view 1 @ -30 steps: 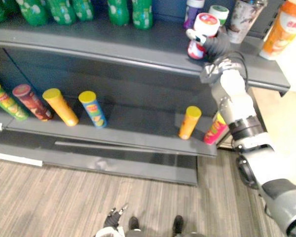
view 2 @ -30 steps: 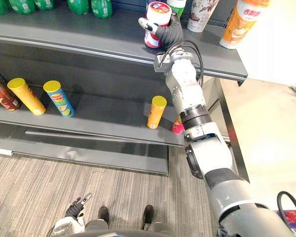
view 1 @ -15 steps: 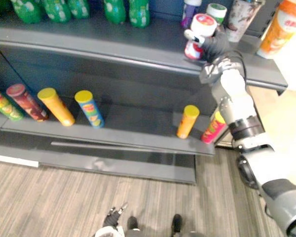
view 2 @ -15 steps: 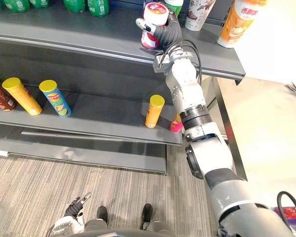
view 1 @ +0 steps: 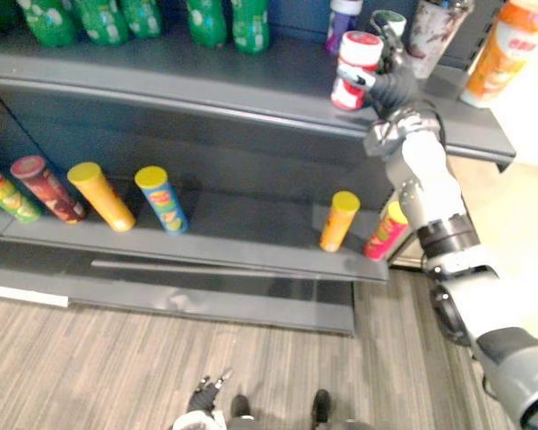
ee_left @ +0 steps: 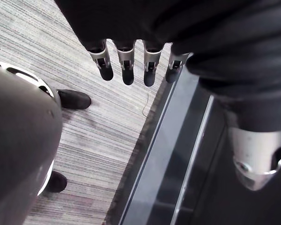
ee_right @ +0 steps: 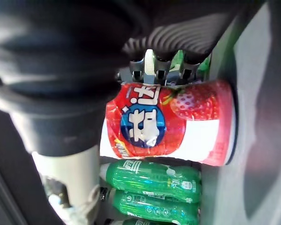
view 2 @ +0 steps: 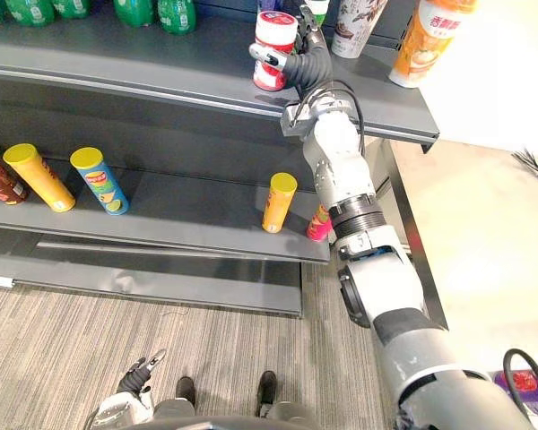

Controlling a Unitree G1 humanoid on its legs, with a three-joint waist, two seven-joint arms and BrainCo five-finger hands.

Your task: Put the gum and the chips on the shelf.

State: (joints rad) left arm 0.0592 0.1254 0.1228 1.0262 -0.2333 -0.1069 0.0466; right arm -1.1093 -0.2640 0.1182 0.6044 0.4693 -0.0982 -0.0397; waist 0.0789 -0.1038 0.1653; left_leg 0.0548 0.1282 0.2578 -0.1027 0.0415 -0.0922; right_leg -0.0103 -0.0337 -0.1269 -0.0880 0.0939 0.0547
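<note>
Gum tub [view 1: 356, 67]: red/white w/ strawberry print, red-topped white lid, upright on top shelf [view 1: 251, 81] nr front edge, right robot hand [view 1: 393, 86] open beside it. Chips tube [view 1: 339, 221]: orange w/ yellow lid, standing upright on lower shelf [view 1: 251, 226], twd right end.

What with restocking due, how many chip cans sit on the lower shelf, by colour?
green can: 1
red can: 1
orange cans: 2
blue can: 1
pink can: 1
Total: 6

Matt dark metal shelf [view 1: 206, 76], glossy plastic gum tub [view 1: 353, 72], wood-grain floor [view 1: 90, 367]
</note>
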